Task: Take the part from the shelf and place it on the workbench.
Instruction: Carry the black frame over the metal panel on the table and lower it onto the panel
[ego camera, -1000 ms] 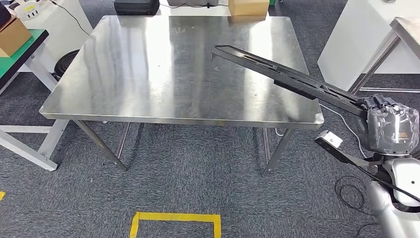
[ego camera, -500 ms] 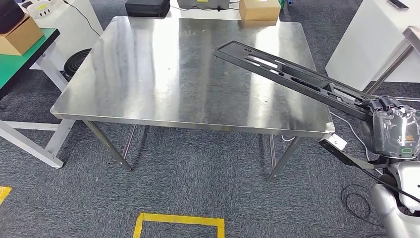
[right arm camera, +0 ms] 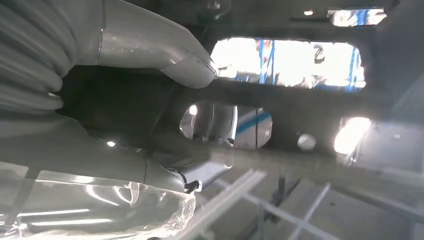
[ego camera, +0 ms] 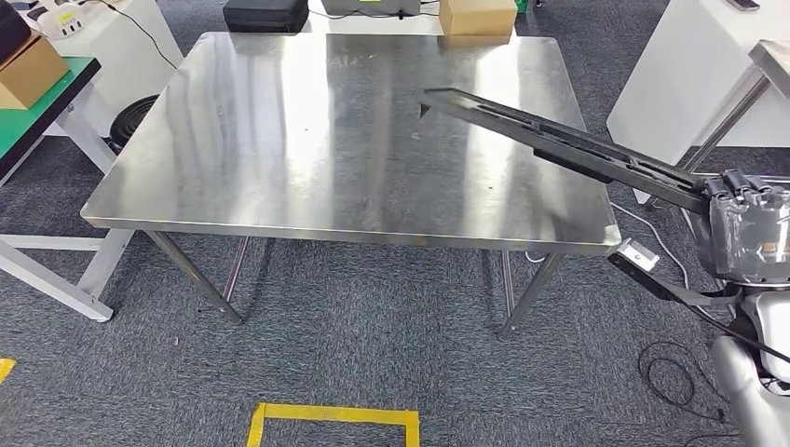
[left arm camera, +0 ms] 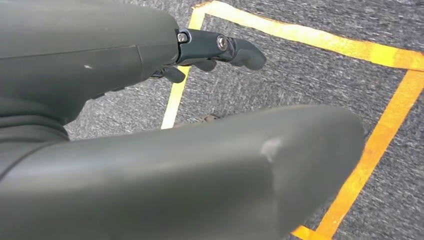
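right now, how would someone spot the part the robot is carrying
Find the big shiny stainless-steel workbench in the middle of the room. Over its right side slants a long, flat black plastic part with slotted cut-outs, gripped at its near end by the robot's right hand. It is the only dark thing above the steel top, its far end raised in the air.

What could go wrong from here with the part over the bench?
1. The right hand grips the long black part at one end only, so the far end sticks out over the workbench; the grip could twist or slip under that leverage.
2. The far tip could strike the steel top first, then skid or bounce.
3. The part crosses the bench's right edge; released there, it might tip off toward the floor.
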